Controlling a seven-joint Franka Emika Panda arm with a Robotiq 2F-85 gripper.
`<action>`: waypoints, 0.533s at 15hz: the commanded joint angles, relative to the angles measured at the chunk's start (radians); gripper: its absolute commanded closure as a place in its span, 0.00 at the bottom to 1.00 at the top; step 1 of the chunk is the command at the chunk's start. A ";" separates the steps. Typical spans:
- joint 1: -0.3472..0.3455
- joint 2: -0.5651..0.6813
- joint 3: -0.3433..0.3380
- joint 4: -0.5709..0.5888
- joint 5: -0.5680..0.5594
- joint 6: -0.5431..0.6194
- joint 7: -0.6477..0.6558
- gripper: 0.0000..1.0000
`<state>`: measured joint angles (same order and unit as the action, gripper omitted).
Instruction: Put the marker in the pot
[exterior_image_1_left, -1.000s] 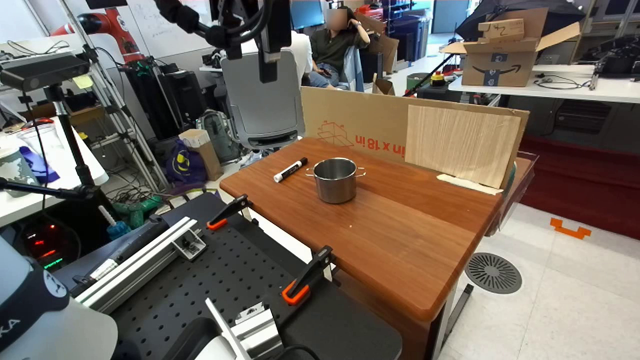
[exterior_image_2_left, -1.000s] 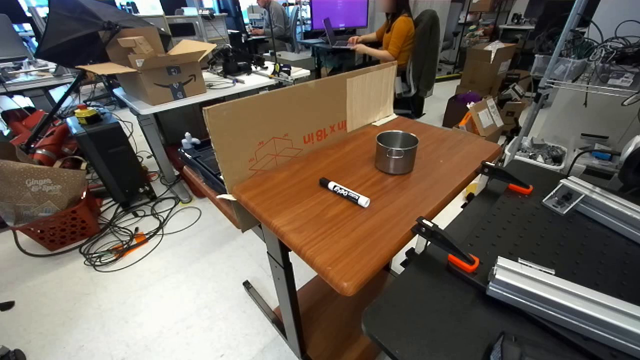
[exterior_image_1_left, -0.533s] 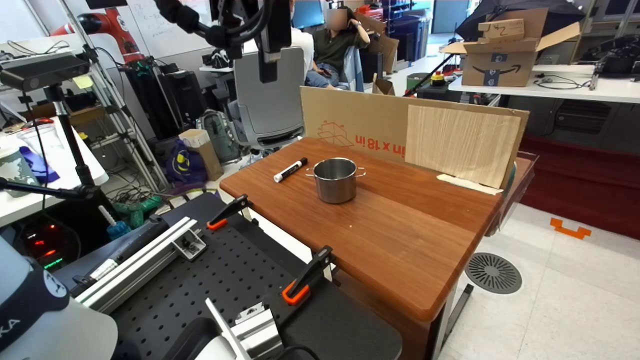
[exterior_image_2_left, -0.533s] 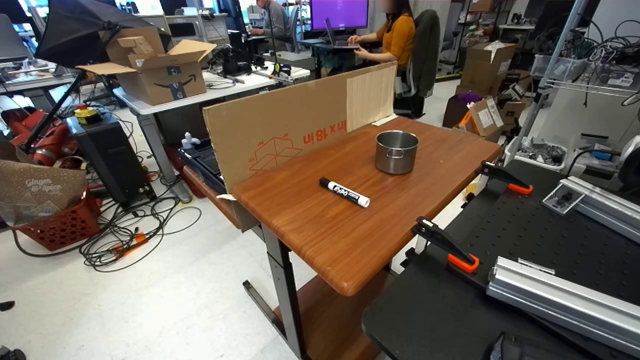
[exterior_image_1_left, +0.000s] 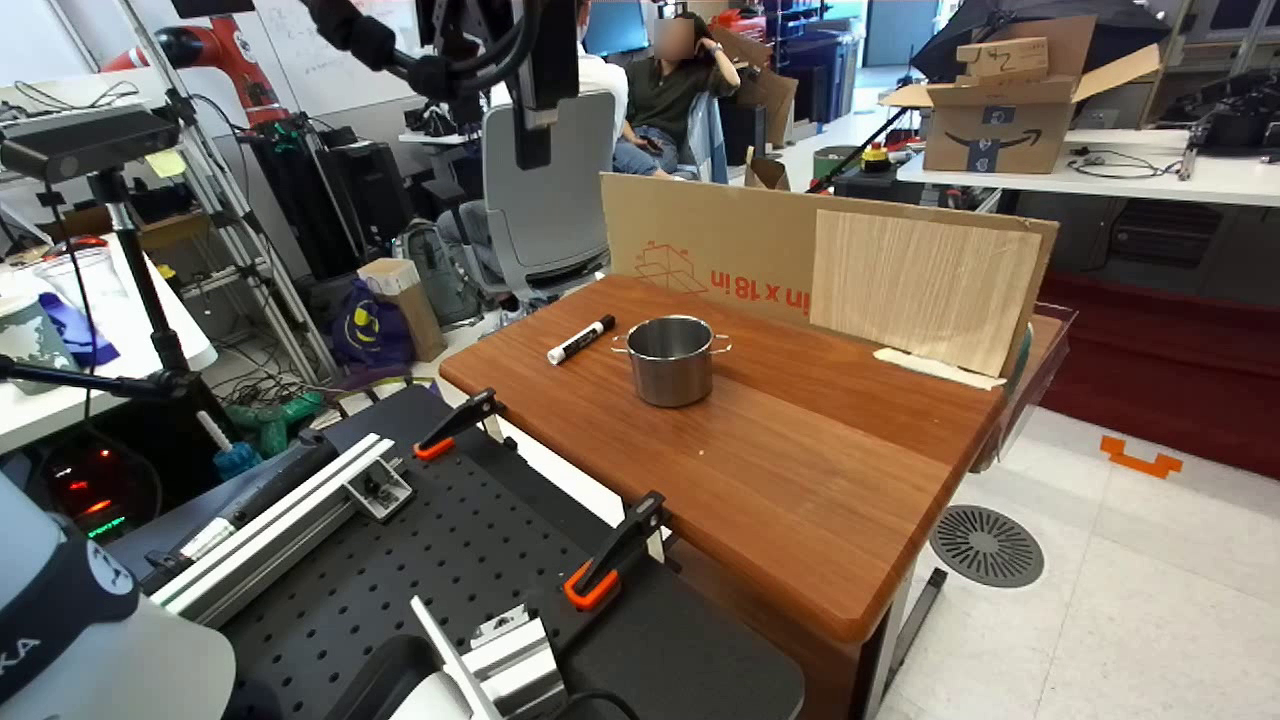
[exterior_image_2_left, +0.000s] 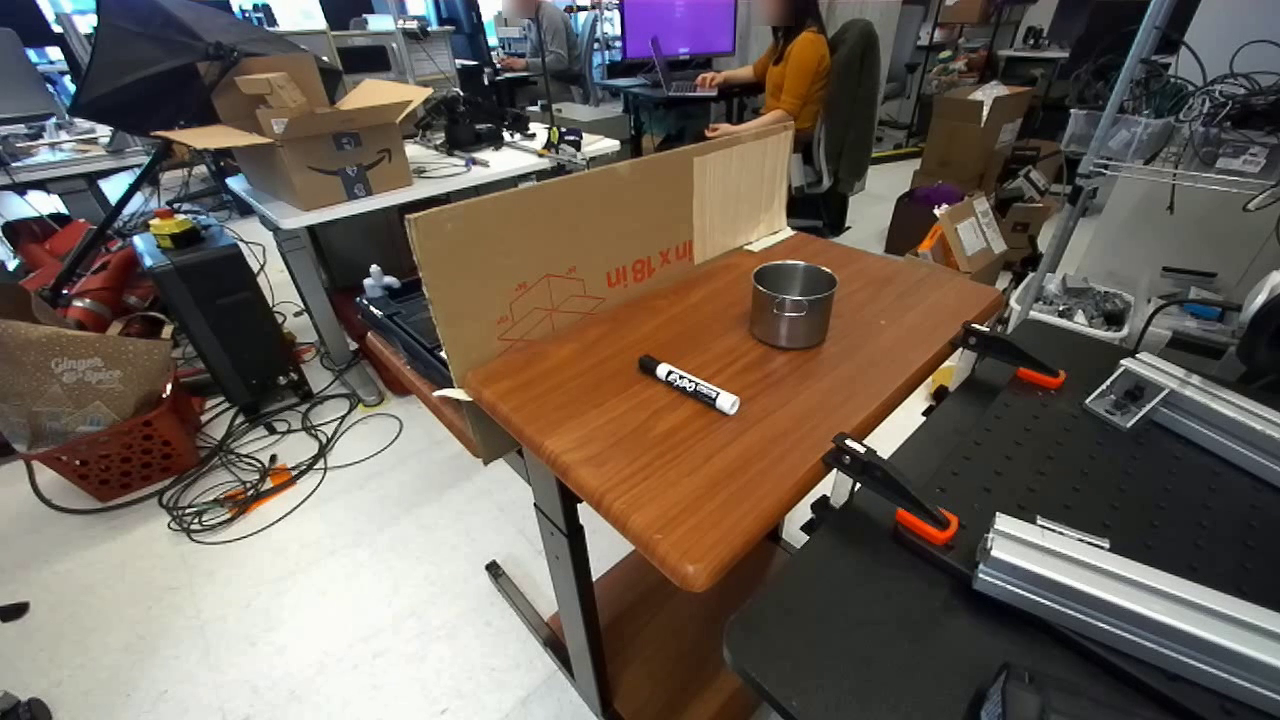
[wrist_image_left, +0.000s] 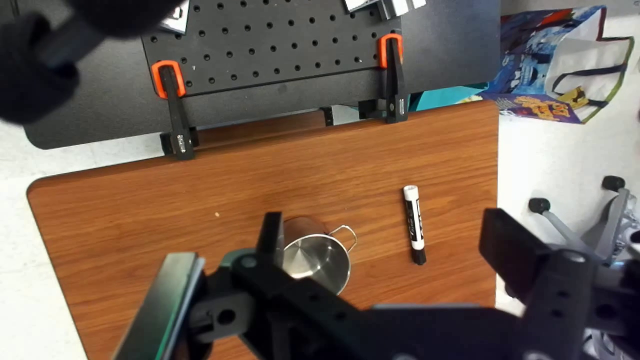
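**Gripper (wrist_image_left: 383, 234), marker (exterior_image_1_left: 581, 340) and pot (exterior_image_1_left: 672, 380) left unmoved**

Since the earlier frame, the gripper has been held in place in an exterior view, and the grey chair back (exterior_image_1_left: 553, 190) has been swung a little toward three o'clock.

From left to right in that view, the gripper is hung near eleven o'clock, in front of the chair back; it seems to be held well above the table (exterior_image_1_left: 800, 500), though only its lower part is shown. The marker is laid flat on the table, its black end pointed toward two o'clock. The pot is stood upright on the same table, with the marker placed near it at nine o'clock, outside and apart from it. Beyond, a cardboard panel (exterior_image_1_left: 720, 230) is stood along the far edge, and a pale wood-grained sheet (exterior_image_1_left: 920, 290) is set against its three o'clock end.

In the wrist view, black clamps (wrist_image_left: 176, 115) with orange ends are seen at ten and one o'clock. The pot is partly covered by the gripper. The marker is seen in the gap between the fingers (wrist_image_left: 515, 257), which are spread wide apart; its black end is pointed toward six o'clock.
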<state>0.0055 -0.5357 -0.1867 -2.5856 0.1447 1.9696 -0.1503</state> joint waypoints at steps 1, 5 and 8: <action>-0.001 0.022 0.057 -0.035 0.038 0.069 0.029 0.00; 0.032 0.054 0.122 -0.095 0.094 0.207 0.087 0.00; 0.065 0.116 0.166 -0.115 0.137 0.329 0.136 0.00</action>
<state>0.0522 -0.4689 -0.0503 -2.6907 0.2293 2.1912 -0.0501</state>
